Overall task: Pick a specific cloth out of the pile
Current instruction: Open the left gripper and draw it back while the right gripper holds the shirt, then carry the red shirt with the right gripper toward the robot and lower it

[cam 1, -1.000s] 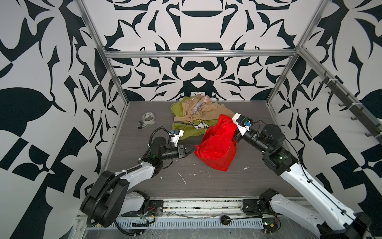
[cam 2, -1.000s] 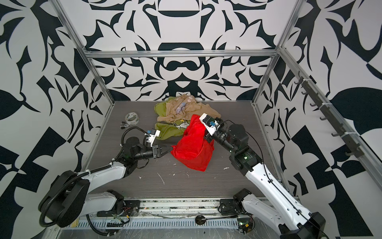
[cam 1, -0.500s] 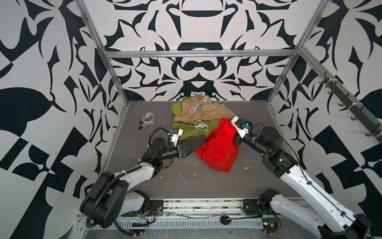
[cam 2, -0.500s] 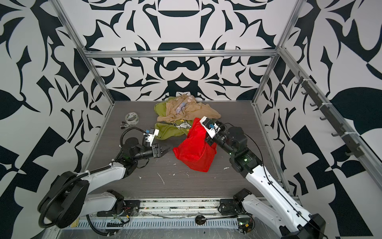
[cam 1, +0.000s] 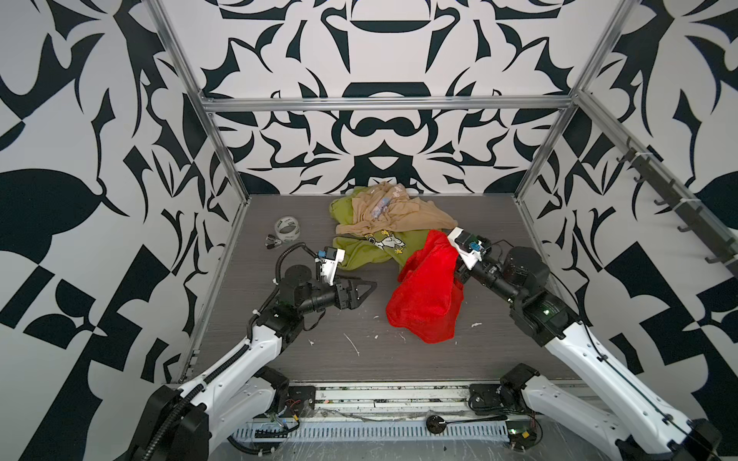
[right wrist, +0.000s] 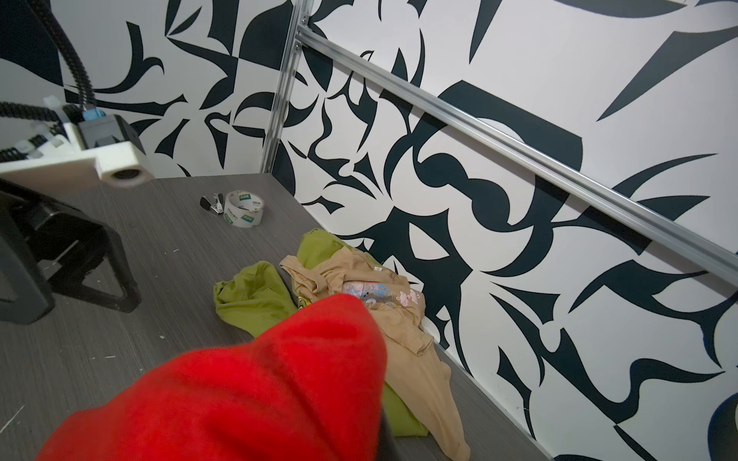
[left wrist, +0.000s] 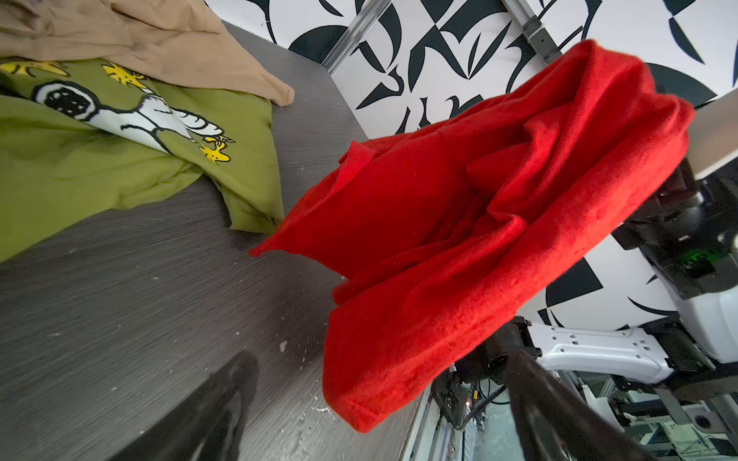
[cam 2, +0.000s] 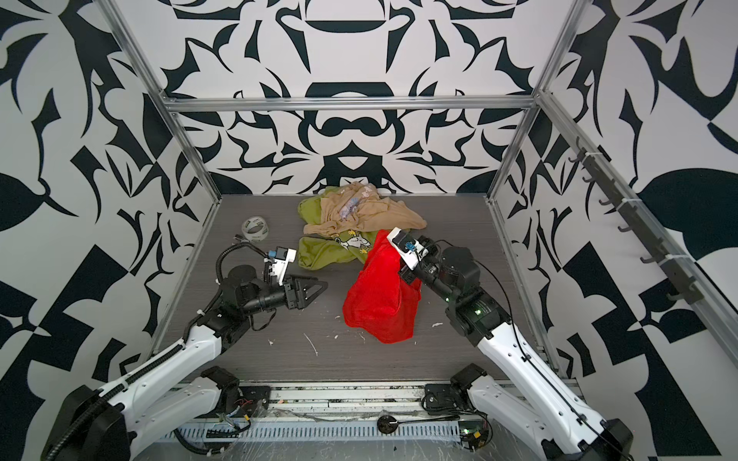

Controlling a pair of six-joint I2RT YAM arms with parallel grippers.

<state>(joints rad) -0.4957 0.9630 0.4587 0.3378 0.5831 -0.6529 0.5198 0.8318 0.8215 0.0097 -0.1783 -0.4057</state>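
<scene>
Top views both show the cloth (cam 1: pixel 427 295) (cam 2: pixel 379 299), plain bright red, hanging in loose folds from the right gripper (cam 1: pixel 459 268), right of the middle of the grey table (cam 1: pixel 279 351). This gripper's fingers are buried under the red fabric. It is clamped on the upper end of the cloth and carries it. Whether the lower hem touches the table, I cannot tell. The pile lies behind it, at the far middle of the table near the back wall. It is an olive-green shirt (cam 1: pixel 371 247) with a white-and-yellow cartoon print, and a beige garment (cam 1: pixel 399 211) lying partly over it. The top of the cloth is just beside the right edge of the green shirt. The left gripper (cam 1: pixel 361 293) (cam 2: pixel 309 289) is well above the table, left of the cloth and apart from it. In the left wrist view its dark fingers (left wrist: pixel 223 403) stand wide and hold nothing, with the cloth (left wrist: pixel 479 223) ahead of them. A tape roll (cam 1: pixel 287 229) and small black clips (cam 1: pixel 272 241) lie at the far left.
</scene>
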